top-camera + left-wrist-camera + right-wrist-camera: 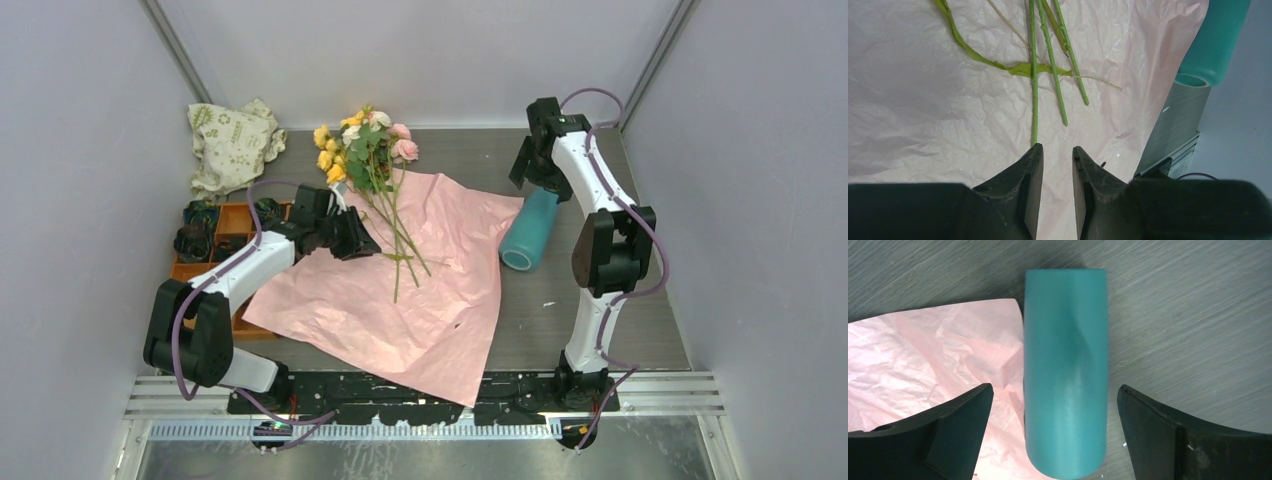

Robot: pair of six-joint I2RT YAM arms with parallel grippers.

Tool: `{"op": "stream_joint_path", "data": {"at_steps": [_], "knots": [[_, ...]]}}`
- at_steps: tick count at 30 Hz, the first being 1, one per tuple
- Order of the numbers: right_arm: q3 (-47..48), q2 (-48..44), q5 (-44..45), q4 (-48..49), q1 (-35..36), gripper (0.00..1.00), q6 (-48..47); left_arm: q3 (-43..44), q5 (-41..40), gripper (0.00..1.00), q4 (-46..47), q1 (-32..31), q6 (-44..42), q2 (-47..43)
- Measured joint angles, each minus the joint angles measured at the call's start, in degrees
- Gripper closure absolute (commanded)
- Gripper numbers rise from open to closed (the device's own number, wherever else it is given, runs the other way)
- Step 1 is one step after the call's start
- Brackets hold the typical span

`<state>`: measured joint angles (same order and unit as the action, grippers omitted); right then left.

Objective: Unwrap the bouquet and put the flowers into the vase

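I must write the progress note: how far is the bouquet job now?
Done: the crumpled pink wrapping paper lies spread flat, the green-stemmed yellow and pink flowers loose on it. In hand: the right fingers, open, straddle the tall teal vase, which lies on its side. The left fingers hold nothing. Left: stand the vase, put flowers in.

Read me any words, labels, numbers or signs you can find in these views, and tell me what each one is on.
No readable text in any view.
On the cloth bag: green printed marks, too small to read.
The vase and the pink paper: plain, no lettering visible.
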<state>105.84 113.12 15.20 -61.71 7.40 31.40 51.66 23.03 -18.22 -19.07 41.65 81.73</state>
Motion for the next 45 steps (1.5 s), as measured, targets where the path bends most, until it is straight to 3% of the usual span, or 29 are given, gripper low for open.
{"op": "stream_joint_path", "data": {"at_steps": [6, 27, 30, 31, 34, 39, 45], "knots": [[0.81, 0.5, 2.75, -3.67, -1.14, 0.01, 0.2, 0.0, 0.02, 0.71, -0.02, 0.0, 0.0, 0.0], [0.83, 13.97, -0.44, -0.07, -4.26, 0.02, 0.37, 0.0, 0.22, 0.71, 0.09, 0.0, 0.13, 0.02], [-1.33, 14.95, -0.87, 0.04, -4.37, 0.13, 0.57, 0.0, 0.24, 0.71, 0.13, 0.0, 0.17, 0.02], [-1.51, 14.95, -1.22, 0.15, -4.42, 0.21, 0.37, 0.0, 0.24, 0.72, 0.15, 0.0, 0.17, 0.02], [-2.05, 14.56, -1.14, 0.68, -4.46, 0.61, 0.28, -0.02, 0.39, 0.72, 0.28, 0.0, 0.2, 0.02], [-3.67, 13.31, -1.14, 2.14, -4.46, 0.97, 0.42, -0.07, 0.59, 0.72, 0.37, 0.0, 0.26, 0.02], [-5.99, 11.15, -1.27, 4.17, -4.44, 0.99, 0.44, -0.07, 0.59, 0.72, 0.39, 0.0, 0.42, 0.02]]}}
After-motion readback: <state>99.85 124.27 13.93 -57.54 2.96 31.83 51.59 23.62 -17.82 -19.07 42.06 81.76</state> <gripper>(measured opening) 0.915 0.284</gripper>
